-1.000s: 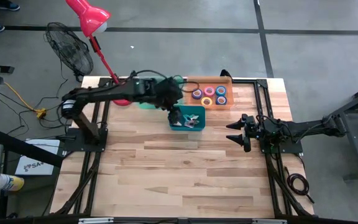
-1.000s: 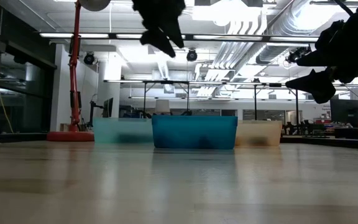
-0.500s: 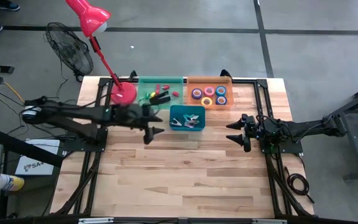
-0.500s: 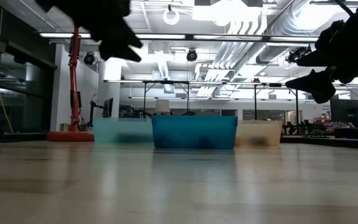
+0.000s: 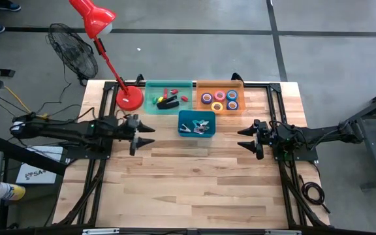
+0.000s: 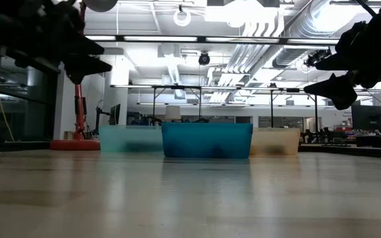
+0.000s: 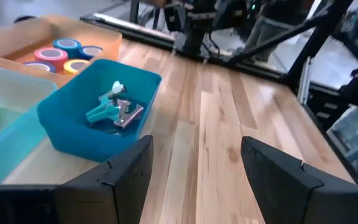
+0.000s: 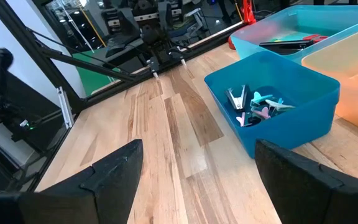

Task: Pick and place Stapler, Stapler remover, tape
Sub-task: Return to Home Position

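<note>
The black stapler (image 5: 168,102) lies on the floor of the green bin (image 5: 150,98) at the table's far edge. Several coloured tape rolls (image 5: 219,99) lie flat in the orange bin (image 5: 240,86) next to it. Teal and pink staple removers (image 7: 114,111) lie in the blue bin (image 5: 183,117), which stands nearer. My left gripper (image 5: 147,135) hovers open and empty, left of the blue bin and pointing toward it. My right gripper (image 5: 241,138) hovers open and empty, right of the blue bin.
A red desk lamp's base (image 5: 130,99) stands on the table left of the green bin. Bare wooden tabletop (image 5: 188,183) stretches from the bins to the near edge. The two arms face each other across the blue bin.
My left gripper has drawn back from above the blue bin toward the table's left edge and sunk lower. It has tipped from pointing down to nearly level. Its fingers stay open. The bins and their contents have not moved.
</note>
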You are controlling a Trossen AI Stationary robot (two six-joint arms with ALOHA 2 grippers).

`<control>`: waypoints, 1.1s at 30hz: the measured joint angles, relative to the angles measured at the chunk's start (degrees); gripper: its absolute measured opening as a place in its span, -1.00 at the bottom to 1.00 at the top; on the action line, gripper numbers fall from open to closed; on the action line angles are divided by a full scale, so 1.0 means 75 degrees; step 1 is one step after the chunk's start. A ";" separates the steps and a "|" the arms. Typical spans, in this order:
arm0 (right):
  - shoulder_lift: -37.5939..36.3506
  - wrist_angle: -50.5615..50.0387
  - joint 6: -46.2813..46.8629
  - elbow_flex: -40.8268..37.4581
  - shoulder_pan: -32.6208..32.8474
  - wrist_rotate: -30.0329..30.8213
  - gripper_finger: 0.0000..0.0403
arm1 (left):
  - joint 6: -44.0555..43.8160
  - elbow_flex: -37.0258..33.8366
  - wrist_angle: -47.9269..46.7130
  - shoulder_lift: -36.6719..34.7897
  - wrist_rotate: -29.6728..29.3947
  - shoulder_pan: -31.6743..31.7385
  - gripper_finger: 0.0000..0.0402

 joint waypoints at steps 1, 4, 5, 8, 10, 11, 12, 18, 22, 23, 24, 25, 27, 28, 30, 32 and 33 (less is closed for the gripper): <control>0.0000 -0.0005 0.0000 0.0000 0.0001 -0.0001 0.48 | 0.0000 -0.0161 -0.0033 -0.0309 0.0000 0.0000 0.19; 0.0000 -0.0001 0.0000 0.0000 0.0000 0.0000 0.48 | 0.0000 -0.0583 -0.0047 -0.1138 -0.0003 0.0000 0.19; 0.0000 -0.0001 0.0000 0.0000 0.0003 -0.0003 0.48 | 0.0000 -0.0719 -0.0066 -0.1376 -0.0004 0.0000 0.19; 0.0000 0.0001 0.0000 0.0000 0.0000 0.0000 0.48 | 0.0000 -0.1081 -0.0119 -0.2071 -0.0006 0.0000 0.19; 0.0000 0.0002 0.0000 0.0000 0.0000 0.0000 0.48 | 0.0000 -0.1294 -0.0102 -0.2473 -0.0006 0.0000 0.19; 0.0000 0.0002 0.0000 0.0000 0.0001 0.0000 0.48 | 0.0000 -0.1393 -0.0099 -0.2648 -0.0006 0.0000 0.19; 0.0000 0.0002 0.0000 0.0000 0.0001 0.0000 0.48 | 0.0000 -0.1483 -0.0099 -0.2810 -0.0006 0.0000 0.19; 0.0000 0.0005 0.0000 0.0000 0.0000 0.0000 0.48 | 0.0000 -0.1792 -0.0152 -0.3513 -0.0009 0.0000 0.19; 0.0000 0.0005 0.0000 0.0000 0.0000 0.0000 0.48 | 0.0000 -0.1807 -0.0289 -0.3740 -0.0009 0.0000 0.19; 0.0000 0.0005 0.0000 0.0000 0.0003 0.0000 0.48 | 0.0000 -0.1807 -0.0343 -0.3781 -0.0009 0.0000 0.19; 0.0000 0.0005 0.0000 0.0000 0.0000 0.0000 0.48 | 0.0000 -0.1809 -0.0367 -0.3816 -0.0009 0.0000 0.19; 0.0000 0.0005 -0.0001 0.0000 0.0002 0.0000 0.48 | 0.0000 -0.1810 -0.0409 -0.3834 -0.0009 0.0000 0.19; 0.0000 0.0005 0.0000 0.0000 0.0000 0.0000 0.48 | 0.0000 -0.1816 -0.0624 -0.3841 -0.0009 0.0000 0.19; 0.0000 0.0005 0.0000 0.0000 0.0001 0.0000 0.48 | 0.0000 -0.1820 -0.0739 -0.3840 -0.0009 0.0000 0.19; 0.0000 0.0005 0.0000 0.0000 0.0000 0.0000 0.48 | 0.0000 -0.1822 -0.1008 -0.3840 -0.0010 0.0000 0.19; 0.0000 0.0005 0.0000 0.0000 0.0003 0.0000 0.48 | 0.0000 -0.1827 -0.1202 -0.3841 -0.0012 0.0000 0.19; 0.0000 0.0005 0.0000 0.0000 0.0000 0.0000 0.48 | 0.0000 -0.1827 -0.1274 -0.3838 -0.0009 0.0000 0.19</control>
